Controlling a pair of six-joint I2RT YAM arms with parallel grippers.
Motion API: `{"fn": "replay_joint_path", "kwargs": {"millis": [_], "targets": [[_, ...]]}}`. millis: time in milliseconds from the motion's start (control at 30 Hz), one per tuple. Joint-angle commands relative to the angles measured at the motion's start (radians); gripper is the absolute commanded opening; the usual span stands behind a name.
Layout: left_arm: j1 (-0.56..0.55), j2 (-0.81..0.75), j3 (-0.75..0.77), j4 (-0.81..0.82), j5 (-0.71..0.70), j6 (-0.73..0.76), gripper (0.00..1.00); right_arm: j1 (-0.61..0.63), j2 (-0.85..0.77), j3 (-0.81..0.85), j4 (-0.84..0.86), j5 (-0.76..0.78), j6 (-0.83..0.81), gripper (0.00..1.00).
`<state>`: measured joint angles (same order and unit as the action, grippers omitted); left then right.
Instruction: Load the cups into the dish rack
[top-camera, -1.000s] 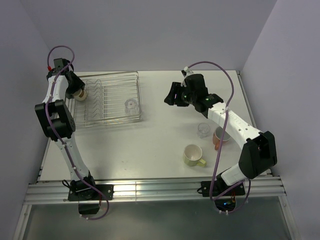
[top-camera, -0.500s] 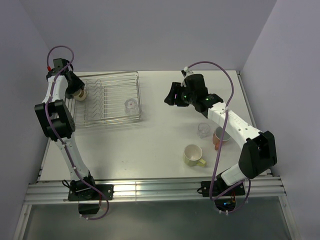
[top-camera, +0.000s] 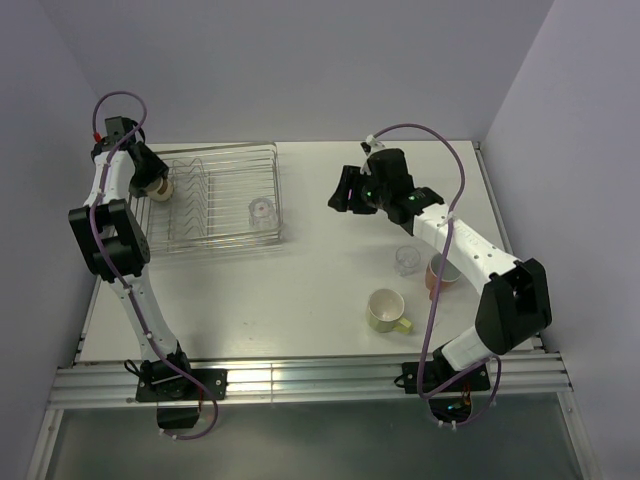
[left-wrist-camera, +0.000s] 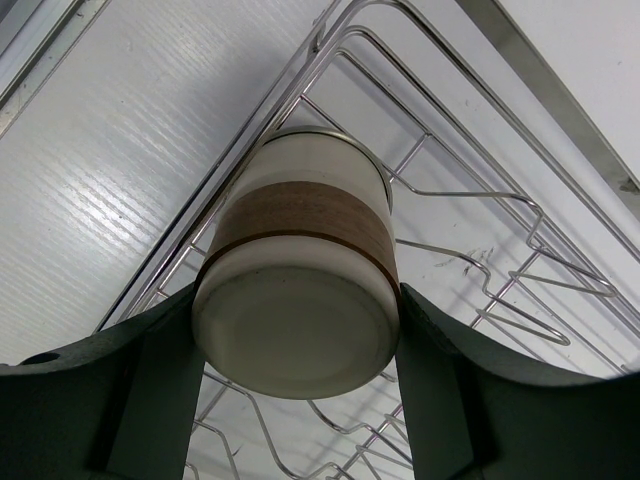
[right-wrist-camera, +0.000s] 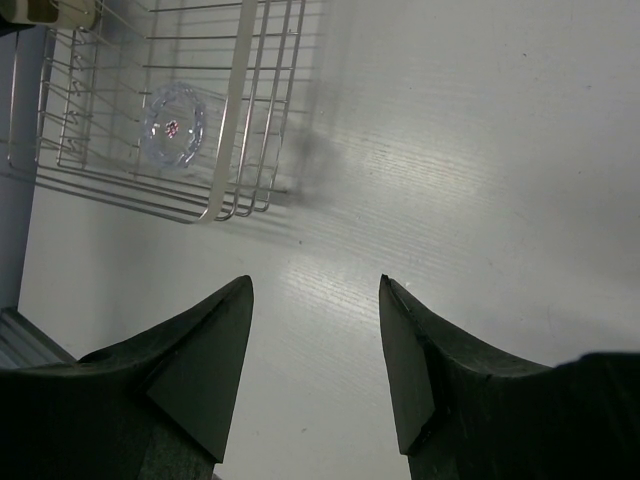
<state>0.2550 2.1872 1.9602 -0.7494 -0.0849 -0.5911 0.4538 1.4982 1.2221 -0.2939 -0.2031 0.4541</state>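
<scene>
Far left on the table (top-camera: 320, 285): dish rack (top-camera: 222, 235). In its near right corner, a glass (top-camera: 262, 211). Over its far left corner, a cup (left-wrist-camera: 300, 250), clamped between the fingers of the left pincer (left-wrist-camera: 298, 310). Right pincer (right-wrist-camera: 315, 290) above the table's middle, right of the rack, apart from everything. Near right on the table: second glass (top-camera: 406, 260), a mug (top-camera: 441, 272) just right of it, a handled mug (top-camera: 384, 309) nearer and leftward, apart from both.

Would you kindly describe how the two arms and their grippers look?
The left arm and right arm have white tubular links, black joint housings and a looping purple cable each. The left gripper and right gripper carry dark wedge-shaped fingers.
</scene>
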Motion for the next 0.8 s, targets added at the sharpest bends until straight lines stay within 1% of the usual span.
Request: {"fn": "replay_joint_path", "kwargs": {"millis": [0, 467, 633, 667, 700, 767], "targets": [[0.018, 0.034, 0.023, 0.005, -0.001, -0.016, 0.0, 0.009, 0.007, 0.028, 0.012, 0.011, -0.015, 0.61], [0.039, 0.014, -0.018, 0.016, 0.028, -0.027, 0.0, 0.011, 0.0, 0.039, -0.008, 0.022, -0.023, 0.61], [0.049, 0.031, 0.006, -0.007, 0.031, -0.026, 0.0, 0.011, 0.013, 0.045, -0.013, 0.016, -0.023, 0.61], [0.049, 0.034, 0.008, -0.008, 0.033, -0.024, 0.01, 0.011, 0.014, 0.045, -0.014, 0.014, -0.025, 0.61], [0.049, 0.045, 0.012, -0.011, 0.033, -0.023, 0.05, 0.011, 0.019, 0.047, -0.016, 0.016, -0.026, 0.61], [0.049, 0.058, 0.022, -0.022, 0.033, -0.021, 0.07, 0.011, 0.022, 0.05, -0.016, 0.014, -0.025, 0.61]]}}
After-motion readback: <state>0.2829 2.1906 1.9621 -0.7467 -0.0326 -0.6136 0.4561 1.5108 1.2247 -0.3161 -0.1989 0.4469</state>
